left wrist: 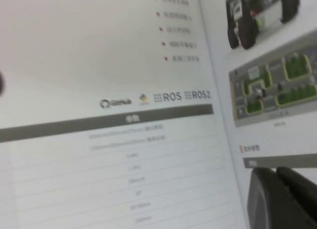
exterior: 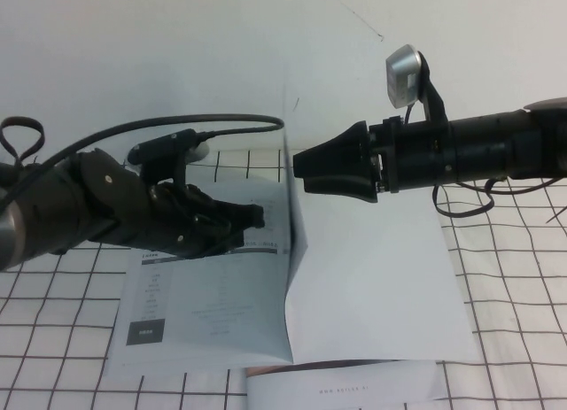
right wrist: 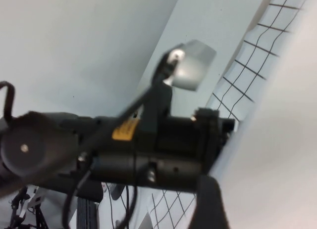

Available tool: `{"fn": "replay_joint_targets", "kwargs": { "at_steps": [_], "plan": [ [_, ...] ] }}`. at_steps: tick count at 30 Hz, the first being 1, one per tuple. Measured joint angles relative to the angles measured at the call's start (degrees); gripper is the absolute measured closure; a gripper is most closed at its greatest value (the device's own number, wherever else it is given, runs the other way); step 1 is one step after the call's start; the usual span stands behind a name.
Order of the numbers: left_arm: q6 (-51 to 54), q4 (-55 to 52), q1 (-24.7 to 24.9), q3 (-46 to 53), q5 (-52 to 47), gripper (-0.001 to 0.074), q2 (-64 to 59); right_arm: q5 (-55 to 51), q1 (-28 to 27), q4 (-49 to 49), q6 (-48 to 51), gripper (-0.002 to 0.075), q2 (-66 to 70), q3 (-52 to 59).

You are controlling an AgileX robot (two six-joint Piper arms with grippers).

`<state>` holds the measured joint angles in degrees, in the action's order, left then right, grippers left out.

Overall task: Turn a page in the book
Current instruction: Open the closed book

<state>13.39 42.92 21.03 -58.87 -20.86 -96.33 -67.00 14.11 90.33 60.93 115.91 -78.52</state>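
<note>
We are looking down at the large thin white softcover book (exterior: 213, 313), which is lying open on the white tabletop with black grid lines (exterior: 514, 277). Its left-hand sheet is showing small print, grey-barred tables and a black box near its lower corner. The thin white page (exterior: 376, 277) is lying to the right of the spine with its blank side facing up; another page is standing upright along the fold, and in the left wrist view its printed side (left wrist: 267, 80), with a black wheeled robot, a green picture and a grey bar, is standing up beside the left-hand sheet.

The left gripper (exterior: 252, 220) is hovering low over the upper part of the left-hand sheet, its tip just beside the spine. Its jaws are looking closed, with nothing between them, and the upright page is standing just past their tip; we cannot tell whether they are touching it.

The right gripper (exterior: 306, 166) is hanging above the top of the page, near the fold, pointing toward the left gripper. Its jaws are standing wide apart and are holding nothing; the page is lying below and beside them, not between them.

A white strip with small grey lettering (exterior: 354, 390) is lying at the near edge, below the book.
</note>
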Motion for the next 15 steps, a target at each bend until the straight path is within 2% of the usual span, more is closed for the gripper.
{"fn": "replay_joint_targets", "kwargs": {
  "at_steps": [9,15],
  "plan": [
    [-2.4,-3.3,-4.7,0.4,-4.1,0.0737,5.0,0.0,0.1,-1.5,1.7,0.0256,0.0,0.0],
    [-2.2,-3.7,-4.8,0.5,-7.9,0.0737,8.9,0.0,1.3,-1.5,2.8,0.0256,0.0,0.0]
  ]
}}
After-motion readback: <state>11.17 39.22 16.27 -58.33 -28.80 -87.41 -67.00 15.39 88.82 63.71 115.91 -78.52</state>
